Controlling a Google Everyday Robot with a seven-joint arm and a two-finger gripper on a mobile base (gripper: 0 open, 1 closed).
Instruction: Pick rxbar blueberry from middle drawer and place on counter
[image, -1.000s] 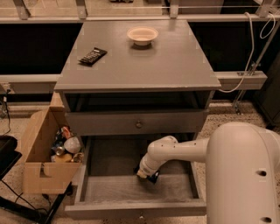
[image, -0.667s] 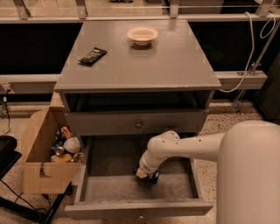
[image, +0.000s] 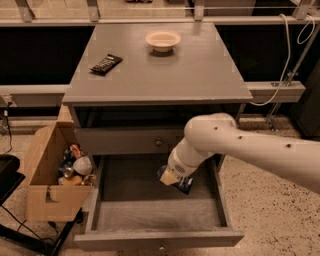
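The rxbar blueberry (image: 182, 184), a dark navy-blue wrapped bar, hangs tilted above the grey floor of the open middle drawer (image: 150, 215). My gripper (image: 170, 176) is shut on its upper end, at the tip of the white arm that reaches in from the right. The bar is clear of the drawer floor and below the level of the closed upper drawer front. The grey counter (image: 200, 75) lies above and behind the gripper.
A black bar with white print (image: 105, 64) and a cream bowl (image: 162, 39) lie on the counter's far part. A cardboard box (image: 42, 170) with cans and bottles stands left of the drawer. A white cable (image: 287, 55) hangs at the right.
My gripper has risen from the drawer floor with the blue bar in it. The arm has swung up and now crosses in front of the cabinet's right side.
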